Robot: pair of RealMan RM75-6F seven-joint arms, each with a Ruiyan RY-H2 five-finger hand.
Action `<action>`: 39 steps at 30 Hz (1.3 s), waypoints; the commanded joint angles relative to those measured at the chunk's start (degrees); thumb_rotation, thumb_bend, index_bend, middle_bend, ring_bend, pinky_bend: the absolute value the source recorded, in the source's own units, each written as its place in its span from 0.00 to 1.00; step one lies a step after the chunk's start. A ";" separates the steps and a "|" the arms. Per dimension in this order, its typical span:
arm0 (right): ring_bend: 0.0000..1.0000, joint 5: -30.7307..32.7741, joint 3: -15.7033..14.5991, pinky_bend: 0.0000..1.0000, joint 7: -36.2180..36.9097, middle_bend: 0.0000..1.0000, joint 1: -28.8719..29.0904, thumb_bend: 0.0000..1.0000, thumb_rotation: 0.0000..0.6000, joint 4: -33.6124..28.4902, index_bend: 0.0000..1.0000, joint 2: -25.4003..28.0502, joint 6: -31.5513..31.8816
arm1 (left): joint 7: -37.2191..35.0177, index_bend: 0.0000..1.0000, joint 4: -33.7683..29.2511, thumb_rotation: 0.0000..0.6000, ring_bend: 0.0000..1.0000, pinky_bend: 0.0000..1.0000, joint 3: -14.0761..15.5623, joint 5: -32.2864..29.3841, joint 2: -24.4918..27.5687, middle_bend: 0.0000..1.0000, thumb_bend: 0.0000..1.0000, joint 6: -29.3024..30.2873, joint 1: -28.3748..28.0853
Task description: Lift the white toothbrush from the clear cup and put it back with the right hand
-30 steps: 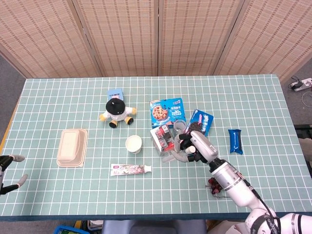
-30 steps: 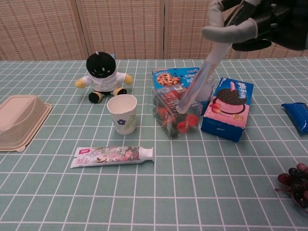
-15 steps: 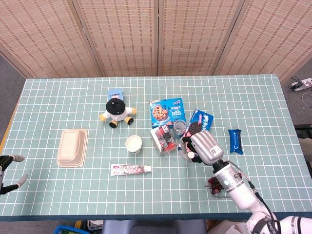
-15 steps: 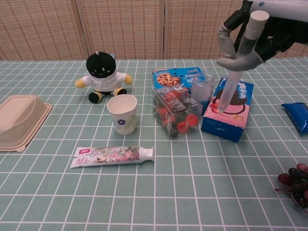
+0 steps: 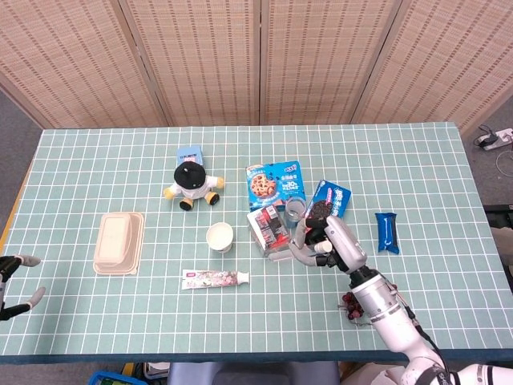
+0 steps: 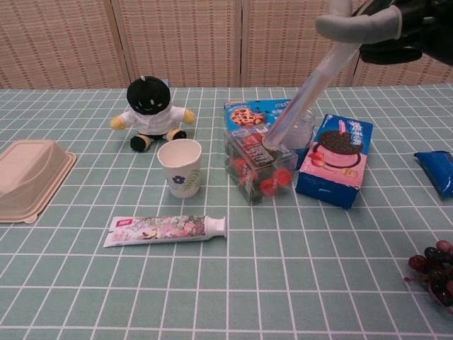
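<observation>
While its fingers (image 6: pixel 354 25) curl around the upper end of the white toothbrush (image 6: pixel 301 95), the right hand (image 5: pixel 333 241) holds the brush in the air above the middle of the table (image 5: pixel 96 160). In the chest view the toothbrush slants down and to the left from the grip, its lower end showing in front of the clear snack box (image 6: pixel 260 170) and not inside the clear cup (image 6: pixel 299 127). The cup stands upright just behind that box, between the blue cookie packet (image 6: pixel 249 113) and the Oreo box (image 6: pixel 336 159).

Further out, a paper cup (image 6: pixel 180 166) with a flower print stands left of the snack box, and a toothpaste tube (image 6: pixel 166 230) lies flat in front of it. A black-headed plush doll (image 6: pixel 150 106) sits behind the paper cup, with a small blue box (image 5: pixel 189 154) beyond it in the head view. A beige lidded food container (image 6: pixel 25 177) rests at the far left. To the right lie a blue wrapper (image 6: pixel 437 170) and a bunch of dark grapes (image 6: pixel 433 269).

At the table's left edge the left hand (image 5: pixel 12 285) shows partly, fingers apart and holding nothing.
</observation>
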 commanded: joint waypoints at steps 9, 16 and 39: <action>1.00 3.70 -2.47 1.00 -33.15 1.00 1.67 0.65 1.00 0.81 0.81 0.83 2.55 | -0.22 0.47 -0.21 1.00 0.32 0.43 -0.09 0.10 0.09 0.41 0.25 0.45 0.17; 1.00 5.87 -2.07 1.00 -34.16 1.00 1.20 0.65 1.00 0.18 0.81 -0.95 4.45 | 0.25 0.47 -0.12 1.00 0.32 0.43 0.11 0.27 0.09 0.41 0.25 -0.05 -0.02; 1.00 15.67 9.88 1.00 -21.42 1.00 5.77 0.65 1.00 7.13 0.81 -7.36 3.95 | -0.03 0.47 0.13 1.00 0.32 0.43 0.34 1.69 -0.09 0.41 0.25 0.78 0.04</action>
